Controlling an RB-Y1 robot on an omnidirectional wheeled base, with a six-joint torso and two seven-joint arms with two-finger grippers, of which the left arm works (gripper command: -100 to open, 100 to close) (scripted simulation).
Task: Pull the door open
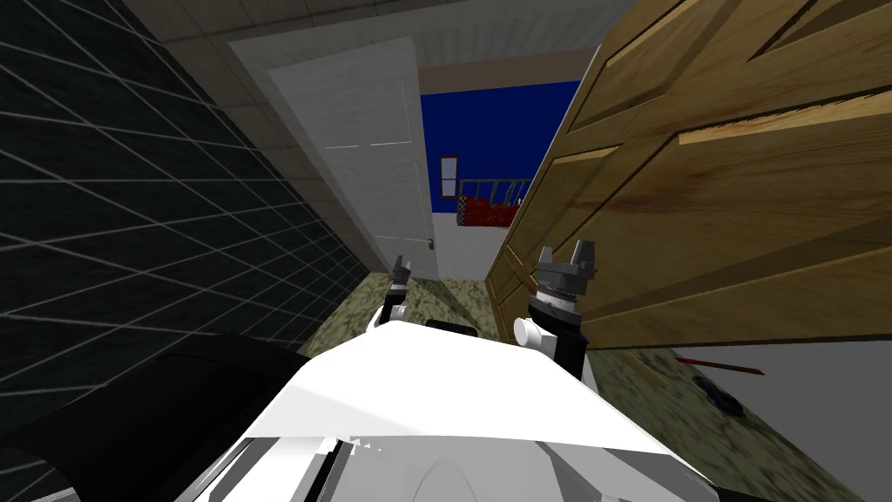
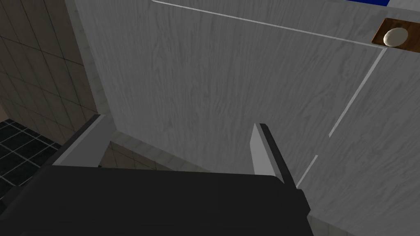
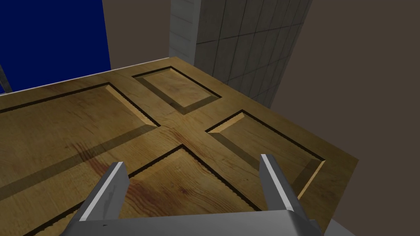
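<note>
Hovering near the wooden door (image 3: 61,123), right tool (image 3: 192,162) spread, empty; left tool (image 2: 178,121) spread too. Judgement: door looks swung wide; retreat straight, without nudging it back.

Cannot see the whole wooden door (image 1: 714,174): cut off at the head view's top and right edges. Cannot name the red things (image 1: 488,212) past the white door (image 1: 366,148), nor the small dark thing (image 1: 723,396) on the floor (image 1: 662,410); too small.
</note>
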